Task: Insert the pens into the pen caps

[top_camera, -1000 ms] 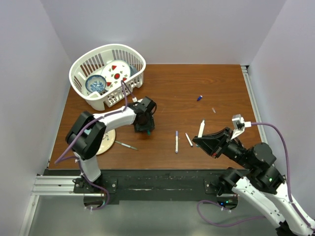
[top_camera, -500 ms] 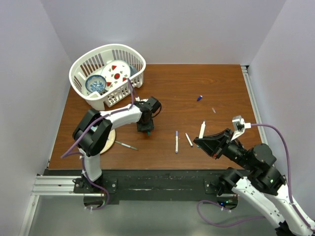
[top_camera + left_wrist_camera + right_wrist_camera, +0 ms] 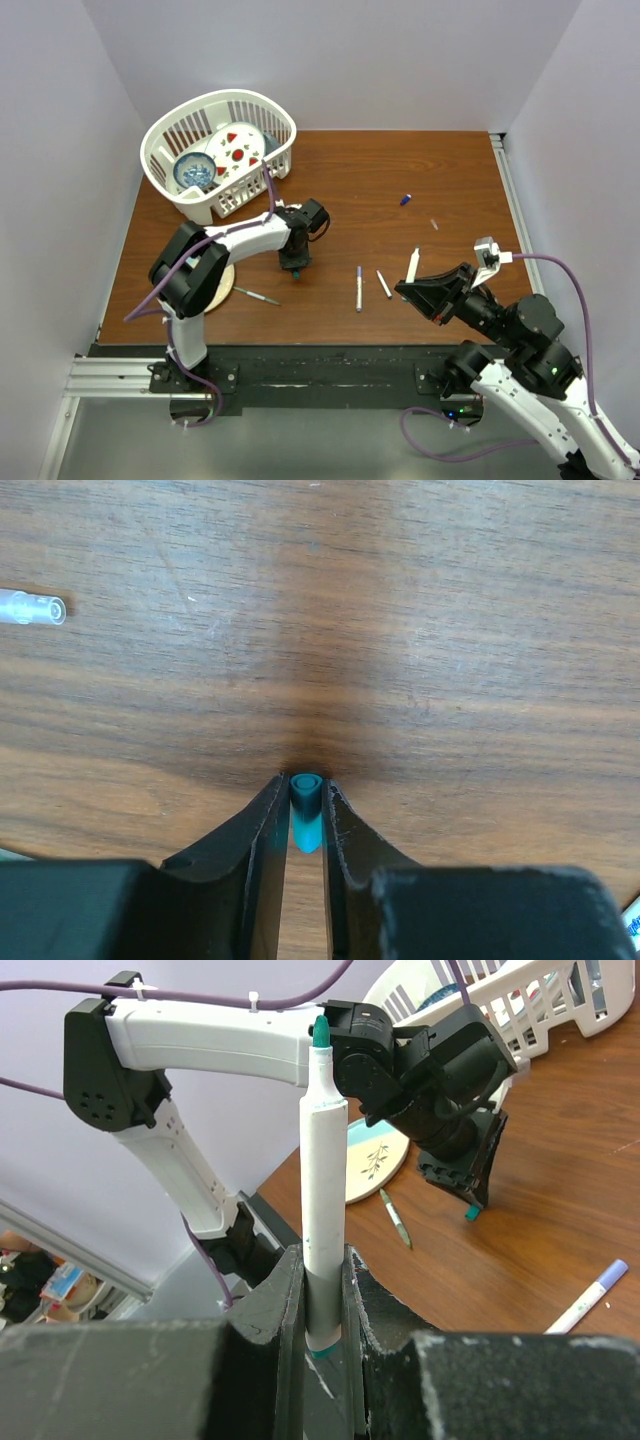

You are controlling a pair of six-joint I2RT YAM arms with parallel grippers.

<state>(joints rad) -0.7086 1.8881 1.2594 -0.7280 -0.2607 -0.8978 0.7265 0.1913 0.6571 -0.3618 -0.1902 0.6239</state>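
Left tool [image 3: 304, 786] pinches the tiny teal plastic cap [image 3: 305, 820], likely slippery; right tool [image 3: 321, 1253] clamps the stiff white marker pen [image 3: 323, 1160] low.

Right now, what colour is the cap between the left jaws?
Teal, a blue-green cap; it shows best in the left wrist view.

Brown wooden tabletop [image 3: 400, 160] between pale walls. At its far left corner, a white slatted plastic basket [image 3: 218, 96], holding a blue patterned bowl [image 3: 193, 172] and a white plate with red marks [image 3: 238, 148], tilted inside. Near the left edge, toward the near side, a round cream plate [image 3: 218, 285] painted with a green sprig, lying flat, partly hidden.
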